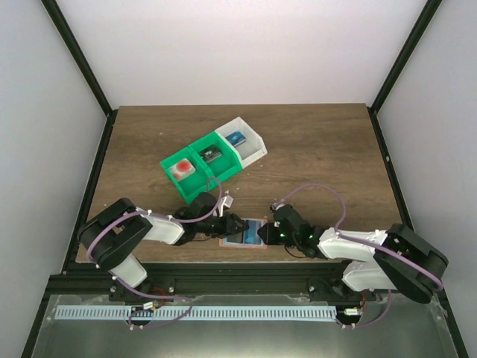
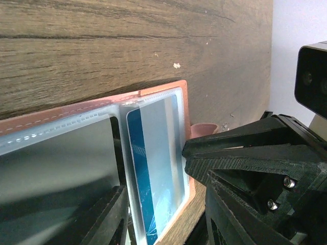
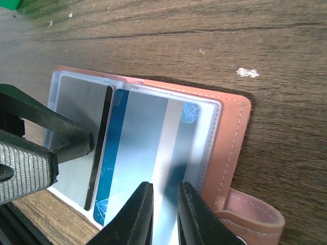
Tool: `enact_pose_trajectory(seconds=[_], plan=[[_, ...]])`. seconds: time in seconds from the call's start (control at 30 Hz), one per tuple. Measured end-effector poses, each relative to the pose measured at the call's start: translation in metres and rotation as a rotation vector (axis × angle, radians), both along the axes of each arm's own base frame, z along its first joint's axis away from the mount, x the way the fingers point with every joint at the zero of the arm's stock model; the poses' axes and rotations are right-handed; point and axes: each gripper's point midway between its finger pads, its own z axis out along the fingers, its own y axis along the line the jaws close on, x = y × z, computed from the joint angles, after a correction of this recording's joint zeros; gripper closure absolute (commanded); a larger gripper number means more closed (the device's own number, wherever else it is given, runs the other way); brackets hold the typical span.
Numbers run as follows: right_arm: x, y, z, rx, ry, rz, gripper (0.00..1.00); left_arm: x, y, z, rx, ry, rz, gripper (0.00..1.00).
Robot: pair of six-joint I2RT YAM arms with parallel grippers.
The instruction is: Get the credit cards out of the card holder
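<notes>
Entry: card holder, open, one gripper at each end.
I am viewing the holder (image 3: 232, 132) lying open on the table (image 1: 320, 156), the bin (image 1: 192, 192) beyond it. The left gripper (image 1: 240, 225) is working at the holder's left, fingers apart, one resting over the grey card (image 3: 76, 107). The right gripper (image 3: 166, 188) is working at its right over the blue card (image 3: 138, 143), fingers nearly together. I cannot tell whether either is clamping.

Right gripper (image 3: 165, 186) is over 1 blue card (image 3: 138, 153) in the open card holder (image 3: 232, 132).
</notes>
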Motion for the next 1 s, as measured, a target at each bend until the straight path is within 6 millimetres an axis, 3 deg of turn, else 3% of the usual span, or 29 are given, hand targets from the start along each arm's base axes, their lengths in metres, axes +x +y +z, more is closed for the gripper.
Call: enact_pose_trajectory(seconds=[0.17, 0.4, 0.7, 1.0], plan=[[0.0, 0.0, 0.0, 0.021, 0.0, -0.013, 0.85, 0.0, -0.003, 0.0, -0.013, -0.009, -0.007, 0.57], [0.001, 0.001, 0.0, 0.031, 0.001, -0.018, 0.85, -0.007, -0.012, -0.006, -0.026, 0.011, -0.03, 0.66], [0.001, 0.001, -0.001, 0.047, 0.0, -0.03, 0.85, -0.006, -0.006, -0.013, 0.014, 0.024, -0.004, 1.0], [0.001, 0.001, -0.001, 0.058, -0.005, -0.033, 0.86, -0.008, -0.004, -0.009, 0.013, 0.025, 0.002, 1.0]])
